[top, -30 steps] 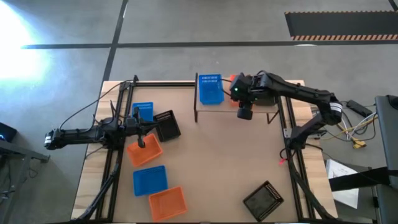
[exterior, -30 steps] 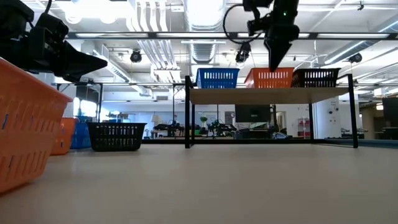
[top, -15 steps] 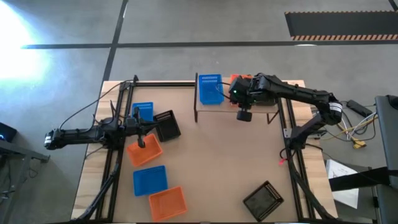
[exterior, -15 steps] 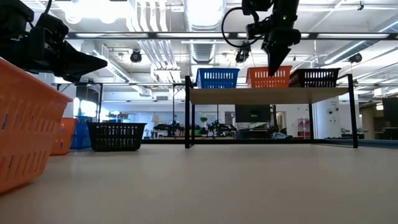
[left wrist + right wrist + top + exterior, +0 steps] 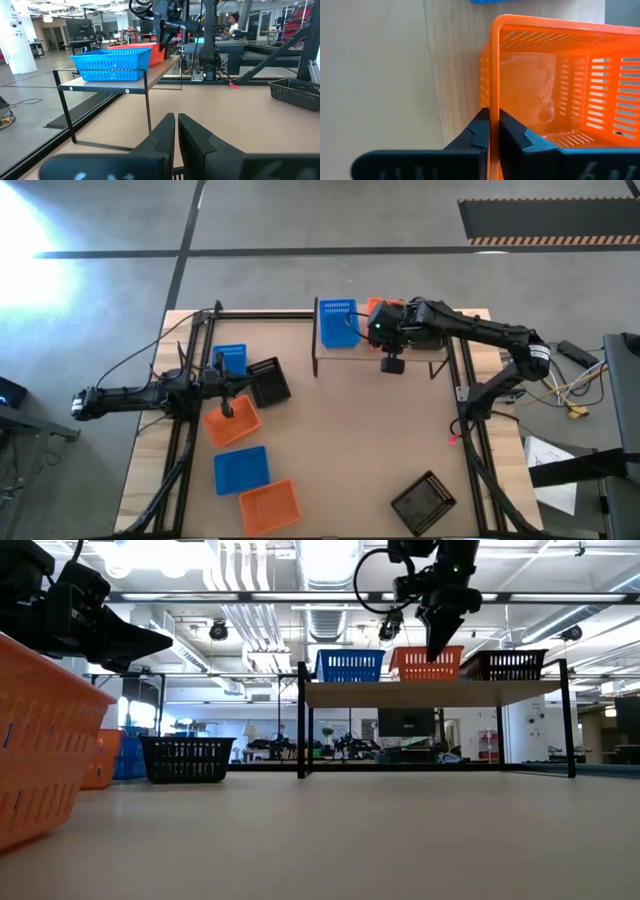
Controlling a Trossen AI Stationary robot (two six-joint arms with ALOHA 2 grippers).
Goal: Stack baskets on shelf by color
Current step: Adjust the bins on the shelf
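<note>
Right wrist view is showing me the orange basket [image 5: 545, 85] on the shelf [image 5: 455, 65]; my right gripper [image 5: 490, 127] is pinching its near wall, one finger inside and one outside, so the jaws are closed on the rim. I am judging this basket as light and a little flexible, because the mesh walls are thin plastic; the solid top rim is the stiffest part and the best place for holding. The smooth plastic may be slipping if I am tilting it too much.

In the high view this basket is sitting in the middle of the shelf [image 5: 345, 352], just beside the blue basket [image 5: 338, 323]. The low view is also showing a black basket [image 5: 505, 665] on the other side of it. All three are looking empty, as far as I can see.

On the worktop [image 5: 340, 440] six more baskets are waiting: one blue, one black and one orange near the left gripper [image 5: 228, 410], one blue and one orange nearer the front edge, and one black far on the right side. The left gripper is hanging over the edge of the black one near it with its jaws closed and holding nothing.
</note>
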